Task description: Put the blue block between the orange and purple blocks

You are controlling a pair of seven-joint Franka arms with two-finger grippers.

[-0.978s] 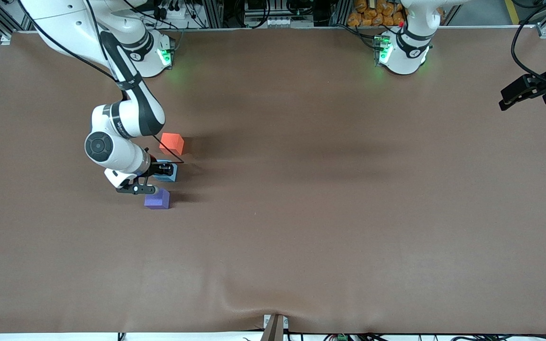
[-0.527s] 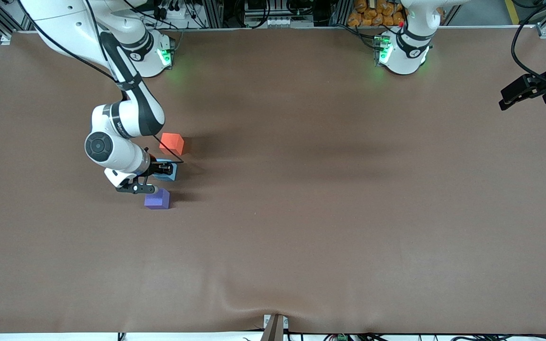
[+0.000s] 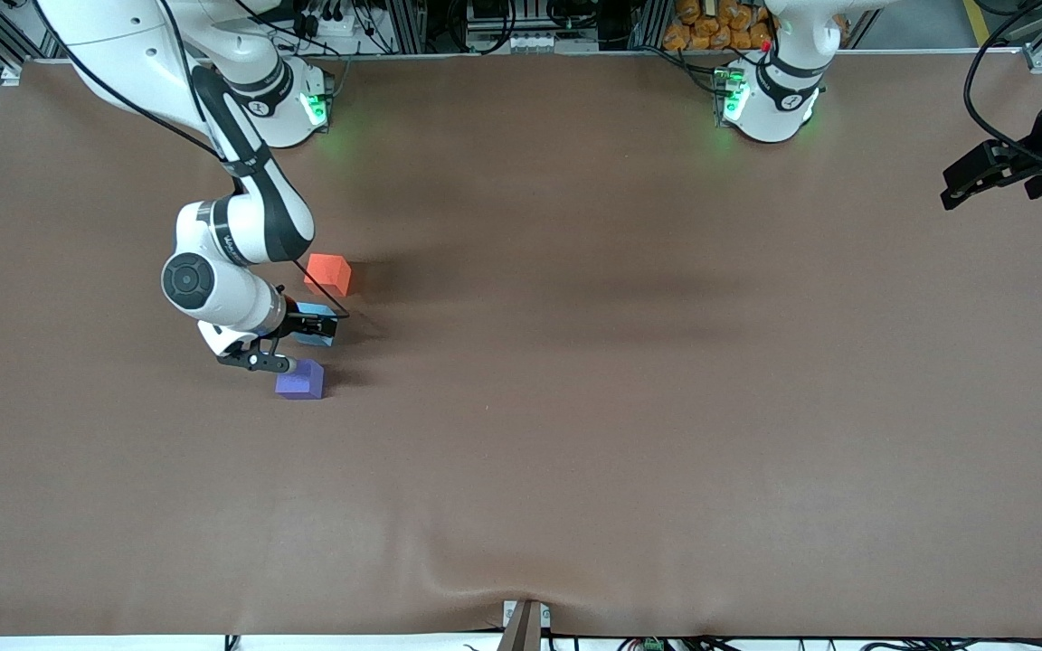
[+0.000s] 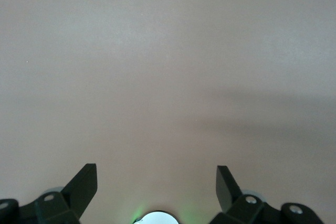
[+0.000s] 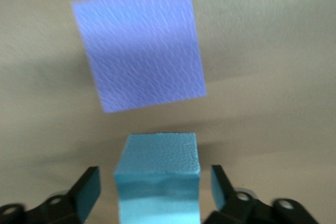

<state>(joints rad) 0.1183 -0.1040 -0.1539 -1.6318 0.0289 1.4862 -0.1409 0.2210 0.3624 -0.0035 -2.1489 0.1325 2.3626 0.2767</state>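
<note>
The sky-blue block (image 3: 317, 327) sits on the table between the orange block (image 3: 328, 273) and the purple block (image 3: 300, 380), in a short row. My right gripper (image 3: 290, 340) is low over the blue block, open, with a finger on each side and a gap at both faces. In the right wrist view the blue block (image 5: 157, 179) stands between the fingers (image 5: 88, 186), with the purple block (image 5: 139, 51) just past it. My left gripper (image 3: 962, 183) waits open and empty at the left arm's end of the table; its wrist view (image 4: 156, 187) shows only bare table.
The brown table cover (image 3: 575, 407) spreads wide around the three blocks. A ripple in the cover lies at the table's edge nearest the front camera (image 3: 485, 579). Cables and equipment stand along the edge by the arm bases.
My right gripper has opened wider over the blue block, which shows more fully now. My left gripper has shifted a little toward the table's middle. The blocks have not moved.
</note>
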